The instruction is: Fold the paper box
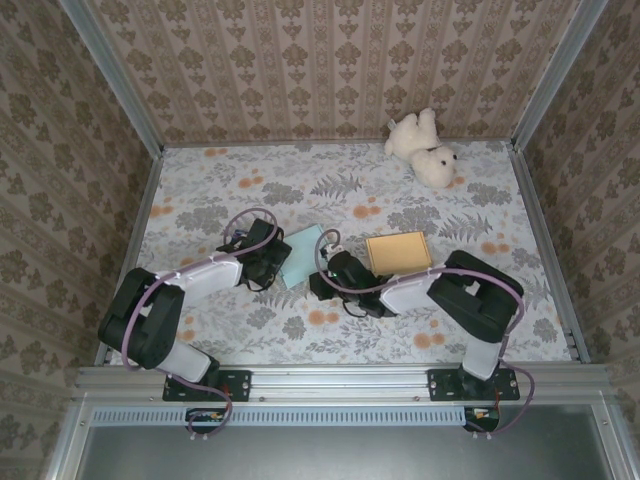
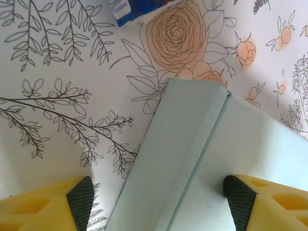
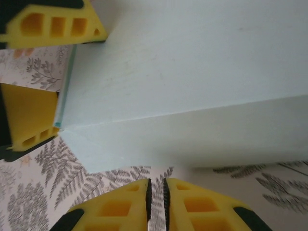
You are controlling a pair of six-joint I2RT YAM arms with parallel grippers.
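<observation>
The paper box (image 1: 303, 256) is a pale blue sheet lying flat on the floral tablecloth between the two arms. In the left wrist view the box (image 2: 216, 154) shows a raised crease running along its left flap. My left gripper (image 2: 159, 204) is open and straddles that crease, one black pad (image 2: 79, 202) over the cloth and the other on the sheet. My right gripper (image 3: 156, 185) is shut with nothing between its yellow fingers, low over the cloth just short of the box's (image 3: 192, 72) near flap. From above, my left gripper (image 1: 272, 256) is at the box's left edge and my right gripper (image 1: 324, 268) at its right edge.
A tan cardboard box (image 1: 398, 252) lies just right of the paper box, behind the right arm. A white teddy bear (image 1: 425, 147) sits at the far right by the back wall. A blue and white object (image 2: 139, 7) shows at the top edge of the left wrist view.
</observation>
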